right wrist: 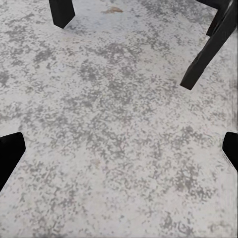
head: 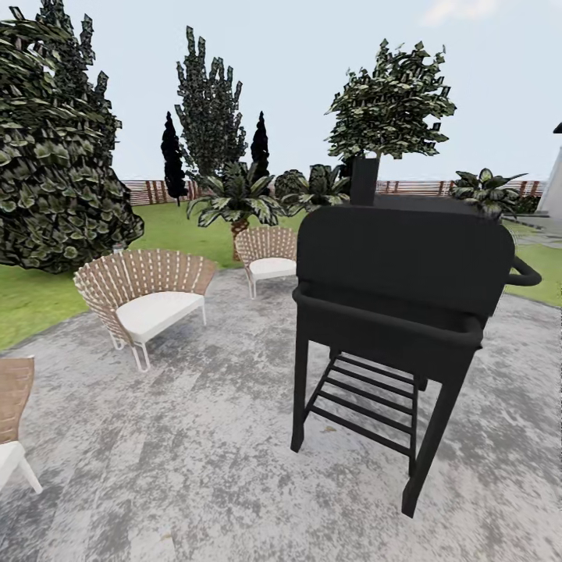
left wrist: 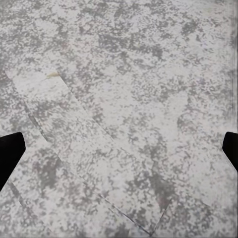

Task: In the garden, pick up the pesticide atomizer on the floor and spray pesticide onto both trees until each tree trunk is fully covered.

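Observation:
The garden's green lawn [head: 31, 300] stretches beyond the patio to a brown slat fence [head: 148, 191], and a sliver of the white house [head: 553, 187] shows at the far right. The pesticide atomizer, the two thick grey-brown tree trunks and any white specks are out of view. My left gripper [left wrist: 119, 151] hangs open over bare mottled grey paving [left wrist: 124, 99], its dark fingertips [left wrist: 10, 153] wide apart with nothing between them. My right gripper [right wrist: 119, 153] is open too, above the same paving near the black legs [right wrist: 206, 54] of a grill.
A black grill [head: 402, 312] on a stand is close in front at the right. Wicker chairs with white cushions [head: 144, 300] [head: 268, 256] and another [head: 12, 421] ring the patio's left side. Large dark bushes [head: 55, 172], palms [head: 238, 199] and small dark-foliage trees [head: 390, 105] line the lawn.

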